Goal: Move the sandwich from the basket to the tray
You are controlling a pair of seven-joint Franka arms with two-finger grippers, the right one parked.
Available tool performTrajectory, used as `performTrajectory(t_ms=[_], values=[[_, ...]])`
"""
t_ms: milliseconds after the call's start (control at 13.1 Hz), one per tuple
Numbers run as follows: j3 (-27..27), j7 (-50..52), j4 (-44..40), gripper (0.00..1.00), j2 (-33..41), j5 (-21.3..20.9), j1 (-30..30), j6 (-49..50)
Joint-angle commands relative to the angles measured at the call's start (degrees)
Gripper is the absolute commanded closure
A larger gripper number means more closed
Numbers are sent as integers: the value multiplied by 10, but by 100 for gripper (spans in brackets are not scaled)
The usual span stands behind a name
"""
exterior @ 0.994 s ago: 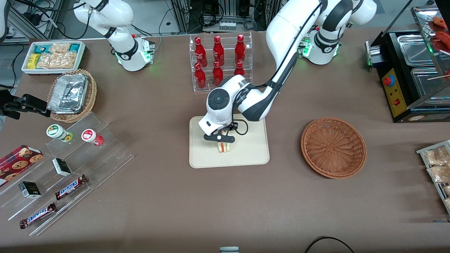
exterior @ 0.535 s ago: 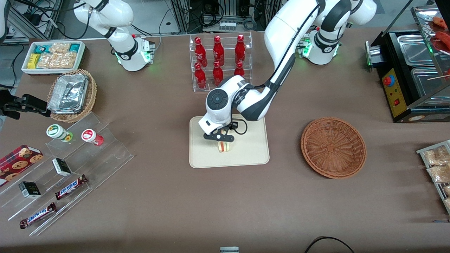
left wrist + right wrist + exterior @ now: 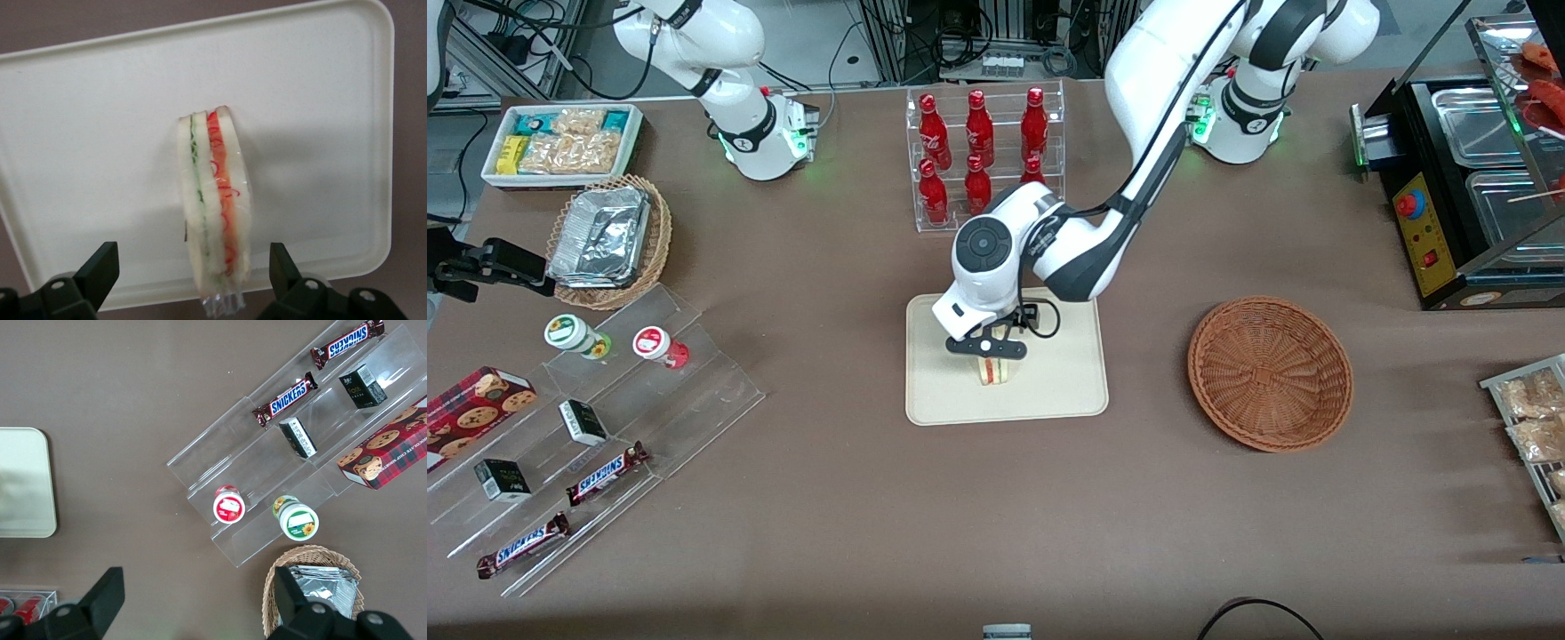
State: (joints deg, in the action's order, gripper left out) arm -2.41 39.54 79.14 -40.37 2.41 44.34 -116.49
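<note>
The sandwich (image 3: 993, 372) stands on edge on the tray (image 3: 934, 391), about in the tray's middle, with its red and green filling stripes facing up. The claw (image 3: 987, 348) hangs right above it, and the wrist view shows its two fingers (image 3: 100, 267) spread apart, one on each side of the sandwich (image 3: 215, 213) with tray showing between each finger and the bread, so nothing is gripped. The wedge's clear wrapper edge pokes out at the end nearest the claw.

The basket (image 3: 1270, 372) sits on the table (image 3: 960, 516) well apart from the tray, toward the working arm's end, and its woven bowl holds nothing. A clear rack of red bottles (image 3: 978, 156) stands farther from the front camera than the tray, just past the arm's bent wrist.

Toward the parked arm's end, a stepped clear stand (image 3: 605, 427) carries two Snickers bars (image 3: 605, 471), small dark boxes and two round tubs (image 3: 574, 334). A paler wicker basket of foil containers (image 3: 605, 240) lies near it, and a white tray of snack packets (image 3: 560, 142) farther from the camera still.
</note>
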Motion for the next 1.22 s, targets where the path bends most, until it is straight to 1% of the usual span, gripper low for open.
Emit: performTrajectory(t_ms=[0, 153, 459, 611, 764, 917, 1146], values=[[7, 11, 15, 0, 50, 5, -9, 19], [14, 58, 20, 0, 90, -3, -14, 45], [59, 54, 24, 0, 190, -2, -16, 174], [96, 50, 23, 0, 240, -3, -15, 241], [138, 12, 26, 0, 296, -6, -16, 302], [174, -36, 28, 0, 328, -7, -15, 338], [223, -87, 27, 0, 349, -12, -16, 356]])
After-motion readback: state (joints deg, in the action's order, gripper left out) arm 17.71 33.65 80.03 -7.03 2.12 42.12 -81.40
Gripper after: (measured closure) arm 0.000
